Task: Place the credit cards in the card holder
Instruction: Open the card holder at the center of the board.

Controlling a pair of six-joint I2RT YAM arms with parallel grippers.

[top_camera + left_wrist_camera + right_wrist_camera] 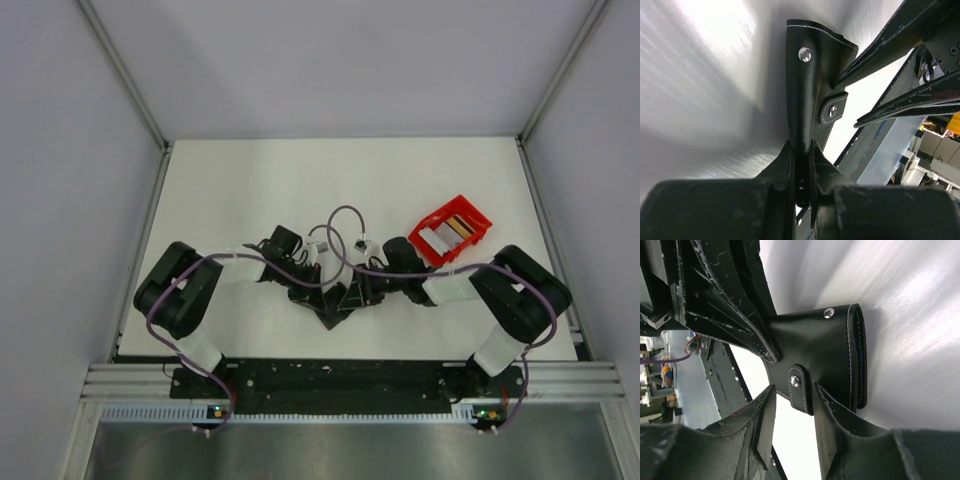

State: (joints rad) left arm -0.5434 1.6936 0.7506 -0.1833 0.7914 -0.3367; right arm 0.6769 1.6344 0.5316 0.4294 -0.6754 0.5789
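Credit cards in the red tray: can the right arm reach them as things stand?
Likely yes: the red tray lies open beside it. But its fingers straddle the tab of the card holder and must back off first.

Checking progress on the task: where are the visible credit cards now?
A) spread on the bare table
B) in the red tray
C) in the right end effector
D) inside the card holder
B: the credit cards lie in the red tray, well apart from the card holder.
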